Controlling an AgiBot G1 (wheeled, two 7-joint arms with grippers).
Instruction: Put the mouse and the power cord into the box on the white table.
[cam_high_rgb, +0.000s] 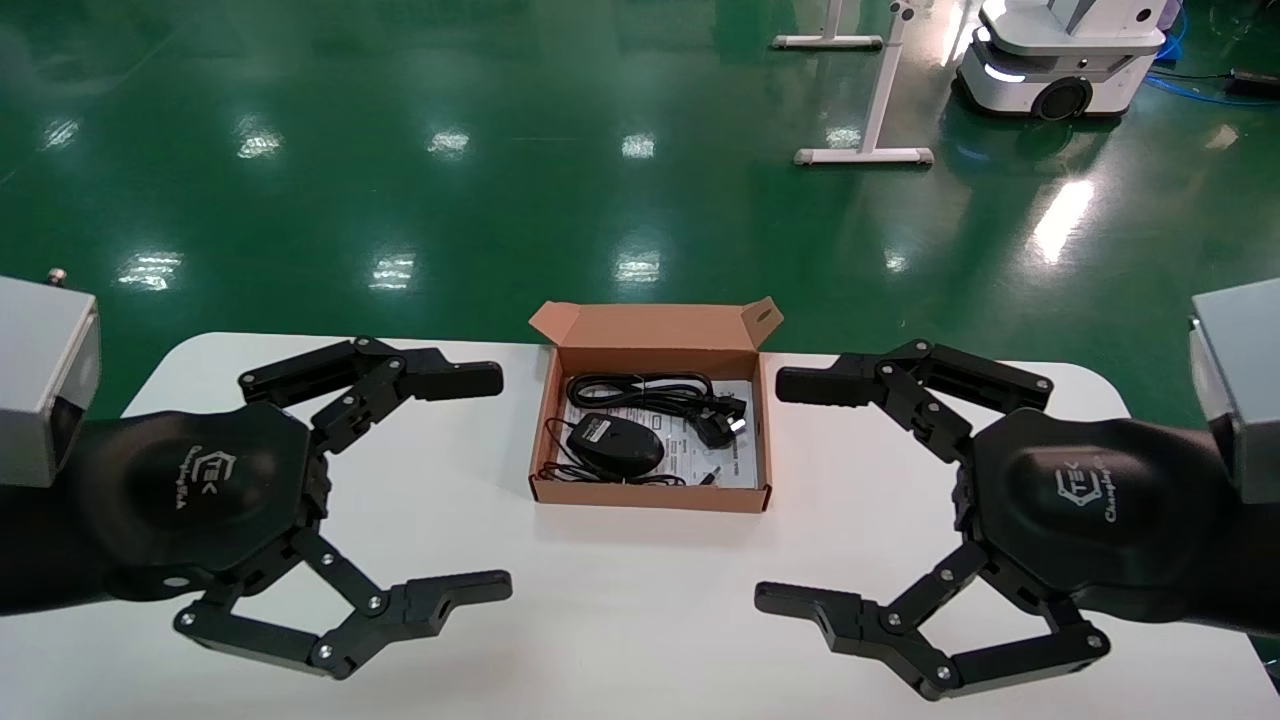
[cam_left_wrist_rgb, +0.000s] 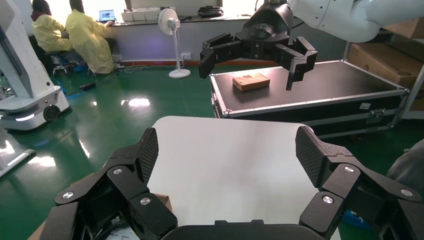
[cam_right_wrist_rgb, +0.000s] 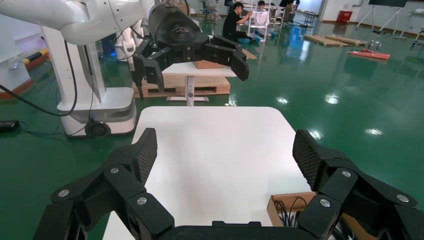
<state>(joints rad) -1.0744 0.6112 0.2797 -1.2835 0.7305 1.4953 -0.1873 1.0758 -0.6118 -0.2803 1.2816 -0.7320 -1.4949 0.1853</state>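
Here my left gripper (cam_high_rgb: 500, 480) and right gripper (cam_high_rgb: 765, 490) gape empty; between them, the light, hard mouse (cam_high_rgb: 615, 443) and limp power cord (cam_high_rgb: 655, 393) fill the box (cam_high_rgb: 650, 497).

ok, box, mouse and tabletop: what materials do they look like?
Box: brown cardboard, matte, with folded flaps and raw-looking edges. Mouse: likely black plastic, smooth shell with a faint sheen and a printed label. White table: hard, smooth white surface, probably laminate or coated board; slight gloss, core not visible.
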